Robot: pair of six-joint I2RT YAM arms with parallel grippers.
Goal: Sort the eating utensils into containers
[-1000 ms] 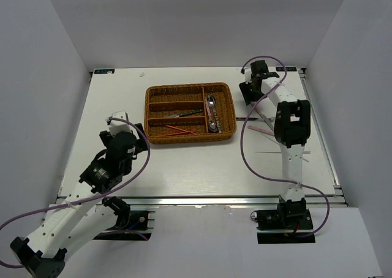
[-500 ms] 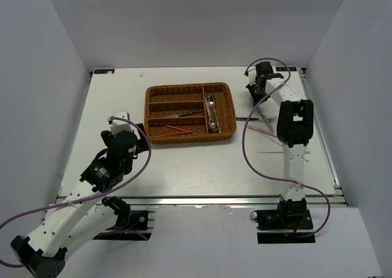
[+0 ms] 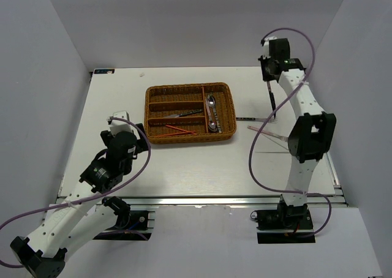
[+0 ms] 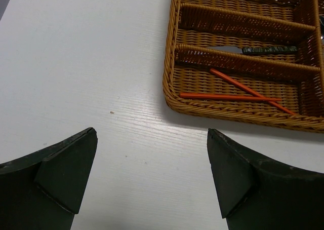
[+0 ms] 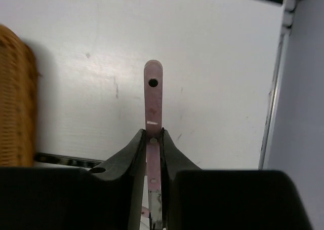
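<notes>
Once clamped, pink-handled utensil (image 5: 153, 96) rises with right gripper (image 5: 152, 136) — left gripper (image 4: 151, 151) waits open.
Lifted clear of table (image 3: 184, 168) within the last second; wicker tray (image 3: 191, 138) lies left.

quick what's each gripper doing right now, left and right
left gripper: open, empty
right gripper: closed on pink-handled utensil

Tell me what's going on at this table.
The right gripper is shut on a pink-handled utensil, holding it above the table to the right of the wicker tray. The left gripper is open and empty, near the tray's near-left corner. Two red chopsticks, a dark-handled utensil and spoons lie in the tray; other utensils are on the table beside it.
</notes>
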